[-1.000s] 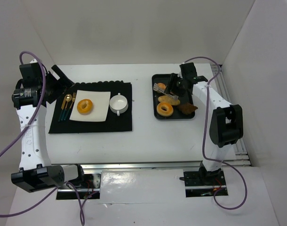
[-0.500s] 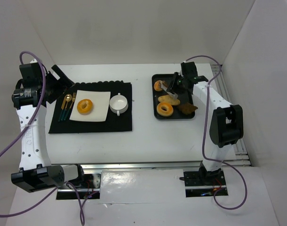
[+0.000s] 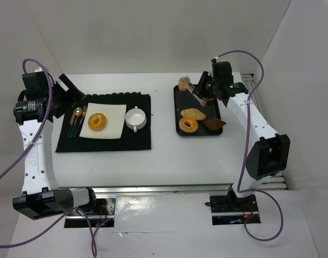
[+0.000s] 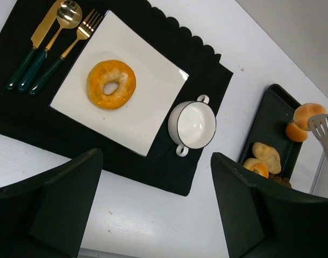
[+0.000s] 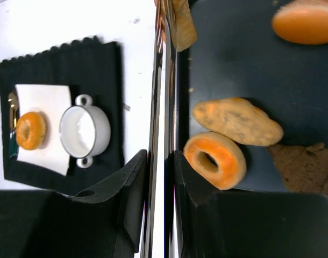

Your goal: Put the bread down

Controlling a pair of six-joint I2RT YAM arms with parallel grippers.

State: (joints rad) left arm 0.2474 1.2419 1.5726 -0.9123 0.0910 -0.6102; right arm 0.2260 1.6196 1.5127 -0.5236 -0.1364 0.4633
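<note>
**Inspector A:** What has changed?

**Inspector B:** A second ago the slotted metal tongs (image 3: 191,87) lay low inside the black rectangular tray (image 3: 176,107), which sits toward the far right corner of the table (image 3: 164,156). They are now raised. The golden round bread roll (image 3: 183,82) is clamped between their jaws, clear of the tray floor and nearer the table's far edge.

**Inspector A:** And the right gripper?

**Inspector B:** The right gripper (image 5: 159,161) is pinched narrow on the tongs, squeezing their two arms together. Its wrist view shows the tongs' two arms edge-on with the roll near the tips.

**Inspector A:** The left one?

**Inspector B:** The left gripper (image 4: 153,156) is spread wide and holds nothing. It hangs by the table's left edge, looking down on the black scalloped placemat (image 4: 209,94), with no movement since the earlier frames.

**Inspector A:** What does this mean for the task?

**Inspector B:** In my judgement the pick-up is done, and the carry and set-down remain. The likely target is the white square plate (image 3: 114,128) on the placemat. The plate already carries an orange ring doughnut (image 3: 97,121), and a white two-handled bowl (image 3: 136,118) stands beside it. The roll lies loose on the blade, so any tilt on the way across could shed it.
</note>
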